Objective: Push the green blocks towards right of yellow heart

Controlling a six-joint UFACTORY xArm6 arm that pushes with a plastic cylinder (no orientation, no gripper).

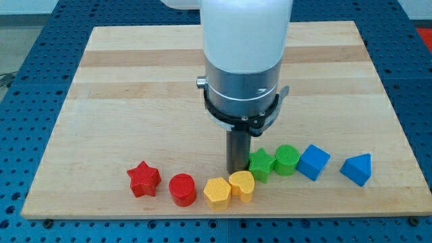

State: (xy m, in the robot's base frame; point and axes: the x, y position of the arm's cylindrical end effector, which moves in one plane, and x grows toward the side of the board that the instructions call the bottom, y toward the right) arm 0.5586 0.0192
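Observation:
A yellow heart lies near the board's bottom edge, touching a yellow hexagon on its left. A green star sits just up and right of the heart, and a green round block touches the star's right side. My tip is at the lower end of the dark rod, just above the yellow heart and right against the green star's left side. The arm's white and grey body hides the board behind the rod.
A red star and a red round block lie left of the yellow hexagon. A blue cube and a blue triangular block lie right of the green blocks. The board's bottom edge is close below the row.

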